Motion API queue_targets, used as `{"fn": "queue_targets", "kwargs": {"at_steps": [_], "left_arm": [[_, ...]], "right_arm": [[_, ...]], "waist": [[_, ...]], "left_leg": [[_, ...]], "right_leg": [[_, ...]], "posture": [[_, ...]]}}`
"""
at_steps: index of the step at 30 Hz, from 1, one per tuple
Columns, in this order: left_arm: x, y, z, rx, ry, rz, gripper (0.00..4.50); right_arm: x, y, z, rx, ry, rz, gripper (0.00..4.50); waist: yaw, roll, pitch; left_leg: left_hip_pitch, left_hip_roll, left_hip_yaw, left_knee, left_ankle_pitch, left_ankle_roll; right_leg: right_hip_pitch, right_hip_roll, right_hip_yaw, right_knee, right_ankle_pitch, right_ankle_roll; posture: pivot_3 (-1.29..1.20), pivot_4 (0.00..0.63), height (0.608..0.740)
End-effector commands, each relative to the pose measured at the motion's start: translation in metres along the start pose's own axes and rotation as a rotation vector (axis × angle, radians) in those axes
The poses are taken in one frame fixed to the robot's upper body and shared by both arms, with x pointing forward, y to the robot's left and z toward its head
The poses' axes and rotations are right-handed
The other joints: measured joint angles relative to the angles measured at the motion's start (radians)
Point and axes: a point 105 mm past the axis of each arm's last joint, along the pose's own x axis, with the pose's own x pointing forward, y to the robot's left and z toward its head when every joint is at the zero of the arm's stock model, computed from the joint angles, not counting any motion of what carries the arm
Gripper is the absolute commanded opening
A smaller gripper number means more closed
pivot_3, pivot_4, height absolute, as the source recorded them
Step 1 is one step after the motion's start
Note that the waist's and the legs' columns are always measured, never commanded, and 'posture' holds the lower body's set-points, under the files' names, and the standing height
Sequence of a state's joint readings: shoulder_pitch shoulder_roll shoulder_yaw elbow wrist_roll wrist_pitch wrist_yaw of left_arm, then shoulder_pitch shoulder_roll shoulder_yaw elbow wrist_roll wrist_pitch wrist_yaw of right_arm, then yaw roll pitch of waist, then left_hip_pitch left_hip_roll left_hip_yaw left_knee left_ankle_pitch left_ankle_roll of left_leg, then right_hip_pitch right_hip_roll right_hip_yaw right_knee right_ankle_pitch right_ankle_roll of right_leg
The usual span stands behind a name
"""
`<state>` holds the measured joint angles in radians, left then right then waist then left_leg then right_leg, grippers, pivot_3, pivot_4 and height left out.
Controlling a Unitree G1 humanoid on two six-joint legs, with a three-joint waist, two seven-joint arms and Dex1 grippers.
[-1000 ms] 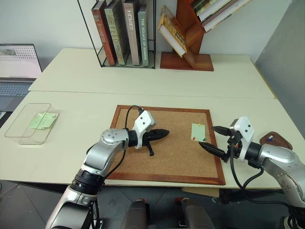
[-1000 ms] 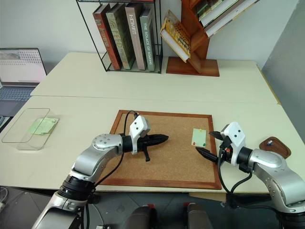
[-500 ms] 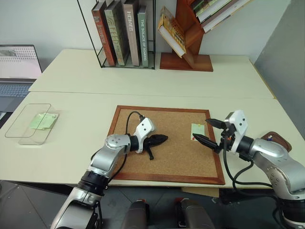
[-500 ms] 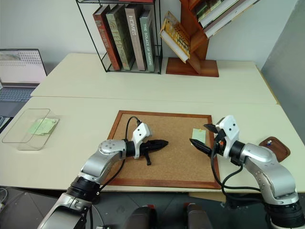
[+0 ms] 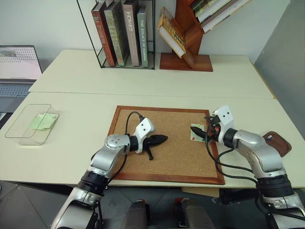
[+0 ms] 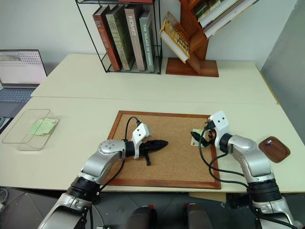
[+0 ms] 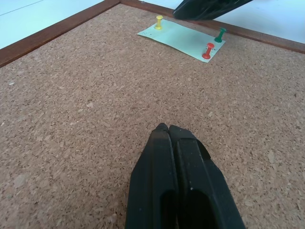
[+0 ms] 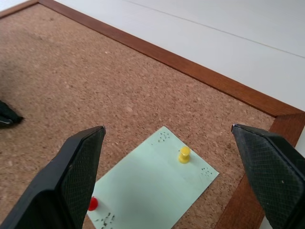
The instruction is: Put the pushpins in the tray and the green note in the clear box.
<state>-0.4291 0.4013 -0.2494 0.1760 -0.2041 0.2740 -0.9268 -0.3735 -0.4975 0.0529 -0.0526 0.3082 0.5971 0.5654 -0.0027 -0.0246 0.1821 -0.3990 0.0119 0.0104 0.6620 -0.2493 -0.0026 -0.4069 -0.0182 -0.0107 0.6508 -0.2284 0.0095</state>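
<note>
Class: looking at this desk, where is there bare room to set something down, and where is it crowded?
Free: the cream table between the clear plastic box and the wood-framed corkboard, and the far tabletop before the black wire book rack. Crowded: the board's right edge, where the open right end effector straddles the pinned mint-green note.

Two book spines in the wire rack (image 5: pixel 125 33) at twelve o'clock are showing readable titles: "HOMES" (image 5: pixel 129 27) and "THE SOLACE OF SOARING" (image 5: pixel 142 33).
</note>
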Motion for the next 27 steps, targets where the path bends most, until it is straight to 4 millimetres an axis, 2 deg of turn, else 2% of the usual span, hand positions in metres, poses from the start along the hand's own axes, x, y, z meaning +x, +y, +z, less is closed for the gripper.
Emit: {"fn": "queue_targets", "kwargs": {"at_steps": [1,13,20,27], "left_arm": [[-0.003,-0.002,-0.015,-0.027,0.051,0.007,0.00],[-0.003,-0.003,-0.015,-0.022,0.054,0.005,0.00],[-0.003,-0.002,-0.017,-0.019,0.061,0.004,0.00],[-0.003,-0.004,-0.018,-0.021,0.062,-0.001,0.00]], "right_arm": [[0.002,-0.005,0.011,-0.034,-0.038,-0.018,3.90],[0.012,-0.006,0.000,-0.053,-0.018,-0.034,1.31],[0.010,-0.007,0.005,-0.073,-0.029,-0.040,0.06],[0.007,0.004,0.022,-0.074,-0.101,0.001,0.06]], "waist": [[0.000,0.000,0.000],[-0.001,0.000,0.000],[-0.001,0.000,0.000],[-0.002,0.000,0.000]], "left_leg": [[0.000,0.000,0.000,0.000,0.000,0.000],[0.000,0.000,0.000,0.000,0.000,0.000],[0.000,0.000,0.000,0.000,0.000,0.000],[0.000,0.000,0.000,0.000,0.000,0.000]], "right_leg": [[0.000,0.000,0.000,0.000,0.000,0.000],[0.000,0.000,0.000,0.000,0.000,0.000],[0.000,0.000,0.000,0.000,0.000,0.000],[0.000,0.000,0.000,0.000,0.000,0.000]], "posture": [[0.00,0.150,0.740],[0.00,0.150,0.740],[0.00,0.150,0.740],[0.00,0.150,0.740]]}}
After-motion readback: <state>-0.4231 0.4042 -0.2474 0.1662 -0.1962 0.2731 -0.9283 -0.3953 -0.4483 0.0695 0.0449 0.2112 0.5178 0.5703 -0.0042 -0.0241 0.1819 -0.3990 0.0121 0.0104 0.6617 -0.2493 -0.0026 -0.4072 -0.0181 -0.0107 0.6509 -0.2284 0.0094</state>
